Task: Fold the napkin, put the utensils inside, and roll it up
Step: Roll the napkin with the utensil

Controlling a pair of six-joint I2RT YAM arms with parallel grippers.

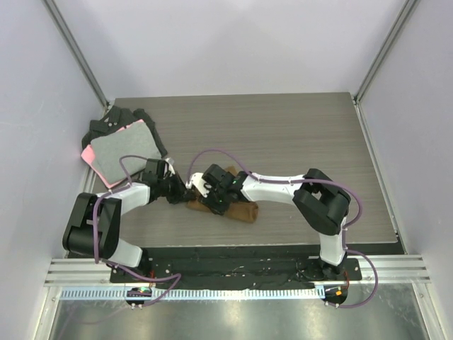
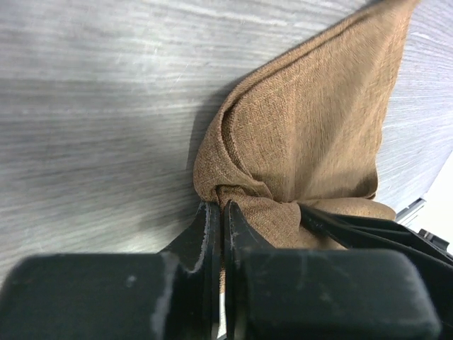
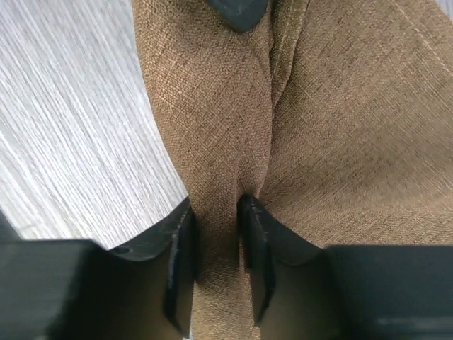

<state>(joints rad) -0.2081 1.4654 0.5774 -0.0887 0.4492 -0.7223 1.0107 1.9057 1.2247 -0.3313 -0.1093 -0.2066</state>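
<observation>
The brown napkin (image 1: 242, 211) lies bunched in a low heap near the table's front middle. My left gripper (image 1: 181, 189) is at its left end and my right gripper (image 1: 211, 190) is over its left part. In the left wrist view the left gripper (image 2: 222, 207) is shut on a thin pinch of the napkin (image 2: 311, 127). In the right wrist view the right gripper (image 3: 216, 211) is closing on a raised fold of the napkin (image 3: 340, 127). Slim black pieces (image 2: 354, 225) lie against the cloth; they are my grippers' fingers. No utensil shows clearly.
A grey cloth with a pink edge (image 1: 124, 152) lies on black cloths (image 1: 113, 126) at the table's back left corner. Grey wood tabletop (image 1: 297, 134) stretches behind and to the right. Frame posts and walls stand on both sides.
</observation>
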